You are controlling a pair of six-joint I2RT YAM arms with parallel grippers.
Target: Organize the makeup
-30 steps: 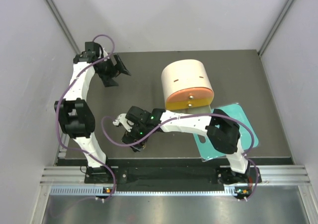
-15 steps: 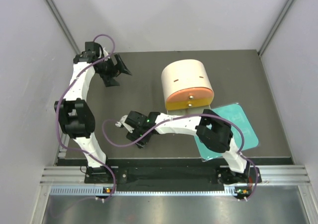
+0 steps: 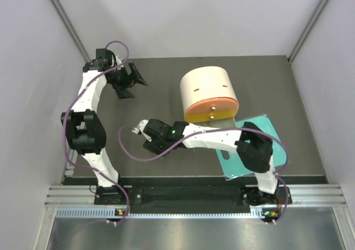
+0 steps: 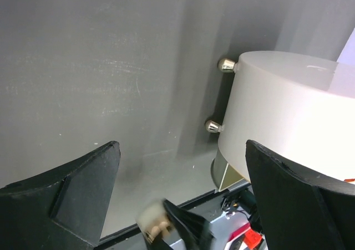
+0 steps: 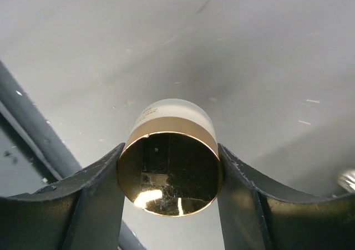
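Observation:
A round piece of makeup point(image 5: 169, 175) with a mirror-gold lid and a frosted white body sits between the fingers of my right gripper point(image 5: 170, 150), which is shut on it just above the grey table. In the top view the right gripper point(image 3: 154, 146) is near the front edge, left of centre, and hides the piece. My left gripper point(image 3: 131, 79) hangs open and empty at the back left; in its own view the left gripper point(image 4: 183, 200) spans bare table. No other makeup shows.
A big cream-and-orange cylindrical box point(image 3: 209, 95) lies on its side at centre back; its gold knobs point(image 4: 226, 65) face the front of the table. A flat teal board point(image 3: 274, 136) lies at the right under the right arm. The table's dark front edge point(image 5: 33, 122) runs close by.
The right gripper has closed on the round gold-lidded piece and shifted slightly right and back from the front edge. The left arm has stayed put.

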